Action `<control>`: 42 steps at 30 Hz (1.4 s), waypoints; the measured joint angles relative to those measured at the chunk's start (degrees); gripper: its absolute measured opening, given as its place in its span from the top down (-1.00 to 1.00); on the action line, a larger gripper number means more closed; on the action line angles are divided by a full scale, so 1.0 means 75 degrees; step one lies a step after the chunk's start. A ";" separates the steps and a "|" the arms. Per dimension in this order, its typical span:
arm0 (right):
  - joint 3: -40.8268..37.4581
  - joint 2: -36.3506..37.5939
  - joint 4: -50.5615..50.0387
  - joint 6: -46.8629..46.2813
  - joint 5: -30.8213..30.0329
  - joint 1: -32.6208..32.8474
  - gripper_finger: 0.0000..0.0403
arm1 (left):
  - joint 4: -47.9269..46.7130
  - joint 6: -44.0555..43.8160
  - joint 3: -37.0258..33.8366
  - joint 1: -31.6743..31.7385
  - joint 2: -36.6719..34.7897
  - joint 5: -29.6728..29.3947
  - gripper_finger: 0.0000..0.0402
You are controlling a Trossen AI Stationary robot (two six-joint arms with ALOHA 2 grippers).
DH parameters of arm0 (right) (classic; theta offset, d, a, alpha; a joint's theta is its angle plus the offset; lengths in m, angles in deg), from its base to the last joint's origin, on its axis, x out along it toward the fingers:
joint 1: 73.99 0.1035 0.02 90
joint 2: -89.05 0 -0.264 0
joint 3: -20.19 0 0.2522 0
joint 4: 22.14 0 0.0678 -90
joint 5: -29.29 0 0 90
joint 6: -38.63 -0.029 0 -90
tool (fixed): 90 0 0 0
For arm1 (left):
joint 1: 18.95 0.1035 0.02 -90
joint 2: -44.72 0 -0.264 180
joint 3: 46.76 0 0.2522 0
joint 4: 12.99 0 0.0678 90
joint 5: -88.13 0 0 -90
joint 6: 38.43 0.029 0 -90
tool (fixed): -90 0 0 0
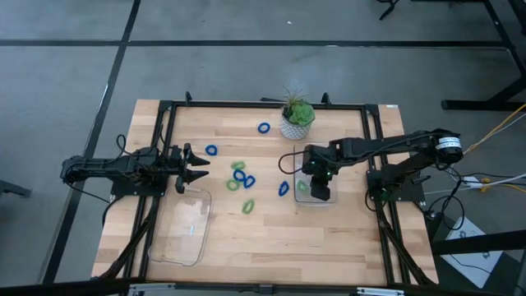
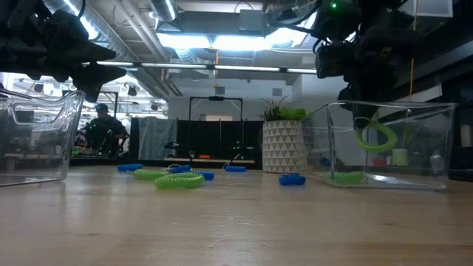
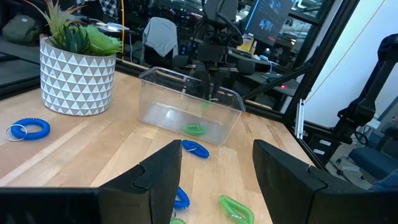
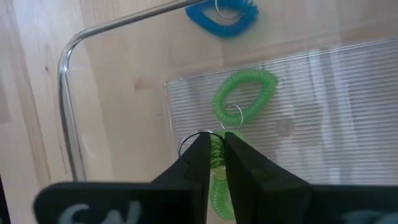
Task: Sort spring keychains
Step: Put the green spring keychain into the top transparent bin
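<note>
My right end effector (image 4: 213, 155) hangs fingers-down inside the clear tray (image 4: 68, 112), fingers nearly together, pinching a green spring keychain (image 4: 217, 186). A second green keychain (image 4: 244, 93) lies on the tray floor just beyond, at twelve o'clock. My left end effector (image 1: 191, 167) waits wide open, holding nothing, above the worktop (image 1: 271, 238).

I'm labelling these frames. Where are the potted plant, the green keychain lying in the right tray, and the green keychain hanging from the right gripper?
potted plant (image 1: 296, 120): high view, on its white pot.
green keychain lying in the tray (image 4: 244, 96): right wrist view, on its coil.
hanging green keychain (image 2: 375, 138): low view, on its loop.
</note>
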 joint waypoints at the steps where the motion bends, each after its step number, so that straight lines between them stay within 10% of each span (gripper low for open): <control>1: 0.0000 0.0000 -0.0002 -0.0092 -0.0003 0.0000 0.79 | 0.0000 -0.0001 0.0000 0.0001 0.0002 0.0000 0.03; 20: 0.0031 0.0000 -0.0051 -0.0565 0.0199 -0.0003 0.21 | 0.0001 0.0001 0.0000 -0.0001 0.0002 0.0000 0.03; 42: 0.3020 -0.0054 -0.0144 -0.0518 -0.0086 0.0393 0.19 | 0.0002 -0.0001 0.0000 -0.0001 0.0000 -0.0002 0.03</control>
